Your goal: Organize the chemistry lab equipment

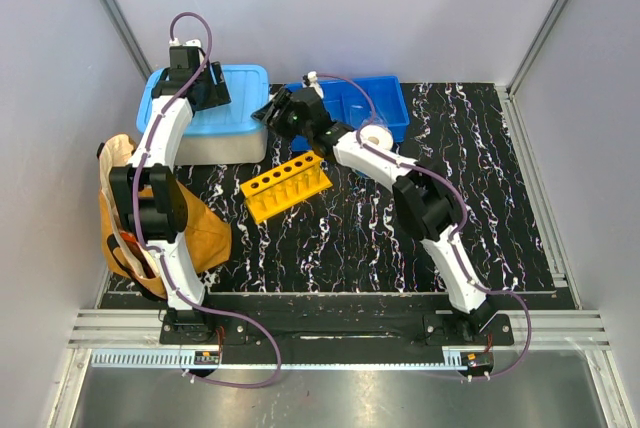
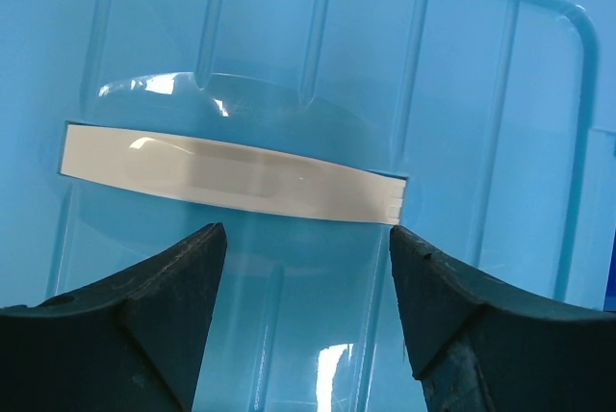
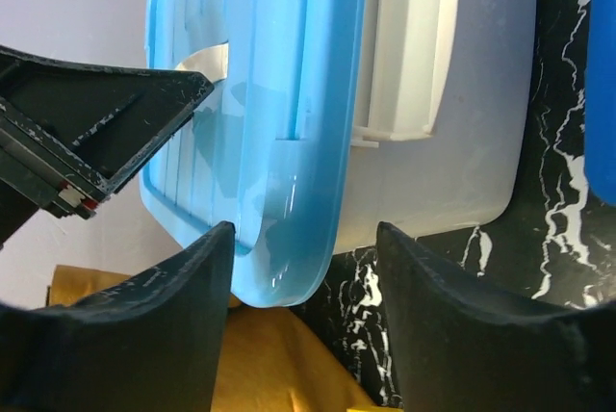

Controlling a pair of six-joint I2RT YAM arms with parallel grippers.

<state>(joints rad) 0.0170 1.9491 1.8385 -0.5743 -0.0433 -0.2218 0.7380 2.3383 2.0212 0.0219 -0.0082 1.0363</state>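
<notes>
The yellow test-tube rack lies on the black marbled table, right of a white box with a blue lid. My left gripper hovers open over that lid, with the lid's white handle strip just beyond its fingertips and nothing between them. My right gripper is at the box's right edge. In the right wrist view it is open, the lid's corner reaching into the gap beside the left finger, the right finger apart from it.
An open blue tray stands behind the right arm, with a clear, white-topped jar at its front. A tan-yellow bag sits at the left by the left arm and shows below the lid.
</notes>
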